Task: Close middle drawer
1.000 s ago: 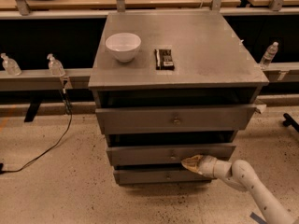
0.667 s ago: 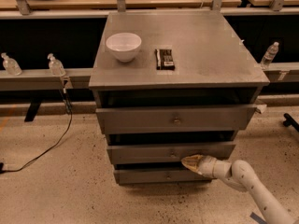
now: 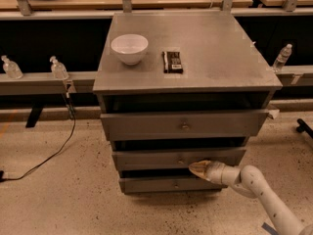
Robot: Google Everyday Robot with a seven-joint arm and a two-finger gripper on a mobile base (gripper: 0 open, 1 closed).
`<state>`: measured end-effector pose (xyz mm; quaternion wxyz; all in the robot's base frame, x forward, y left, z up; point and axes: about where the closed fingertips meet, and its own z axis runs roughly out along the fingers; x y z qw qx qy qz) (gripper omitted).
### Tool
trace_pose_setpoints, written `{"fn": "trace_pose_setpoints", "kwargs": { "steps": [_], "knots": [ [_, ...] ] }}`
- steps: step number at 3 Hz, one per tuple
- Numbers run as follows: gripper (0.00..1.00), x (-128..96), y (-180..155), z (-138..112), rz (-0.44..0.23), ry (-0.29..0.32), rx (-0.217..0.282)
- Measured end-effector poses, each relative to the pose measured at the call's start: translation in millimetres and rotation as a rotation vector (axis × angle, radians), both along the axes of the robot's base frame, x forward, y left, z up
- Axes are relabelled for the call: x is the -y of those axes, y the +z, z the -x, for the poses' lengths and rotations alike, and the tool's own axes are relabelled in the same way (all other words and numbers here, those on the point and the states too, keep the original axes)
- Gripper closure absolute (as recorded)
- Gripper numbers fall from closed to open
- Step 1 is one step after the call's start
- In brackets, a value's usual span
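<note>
The grey metal cabinet [image 3: 190,77] has three drawers. The middle drawer [image 3: 146,159] is the second one, with a flat grey front and a small knob [image 3: 180,160] at its centre; a dark gap shows above its front. My gripper [image 3: 194,168] comes in from the lower right on a white arm [image 3: 254,187]. Its pale tip is against the lower edge of the middle drawer's front, just right of and below the knob.
A white bowl [image 3: 129,48] and a dark flat object [image 3: 173,61] sit on the cabinet top. The top drawer [image 3: 186,125] and bottom drawer [image 3: 168,184] flank the middle one. Small bottles [image 3: 57,68] stand on a rail behind. A black cable [image 3: 54,153] lies on the floor at left.
The gripper has stayed at about the same spot at the middle drawer's front. The drawer has slid in slightly.
</note>
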<state>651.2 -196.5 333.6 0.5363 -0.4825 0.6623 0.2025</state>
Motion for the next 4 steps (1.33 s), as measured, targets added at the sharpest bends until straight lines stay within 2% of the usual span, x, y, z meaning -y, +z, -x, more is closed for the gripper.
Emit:
{"fn": "trace_pose_setpoints", "kwargs": {
  "steps": [1, 2, 4],
  "knots": [
    [1.0, -6, 3, -11, -0.011, 0.013, 0.017],
    [1.0, -6, 4, -10, -0.011, 0.013, 0.017],
    [1.0, -2, 86, 24, -0.061, 0.095, 0.071]
  ]
}}
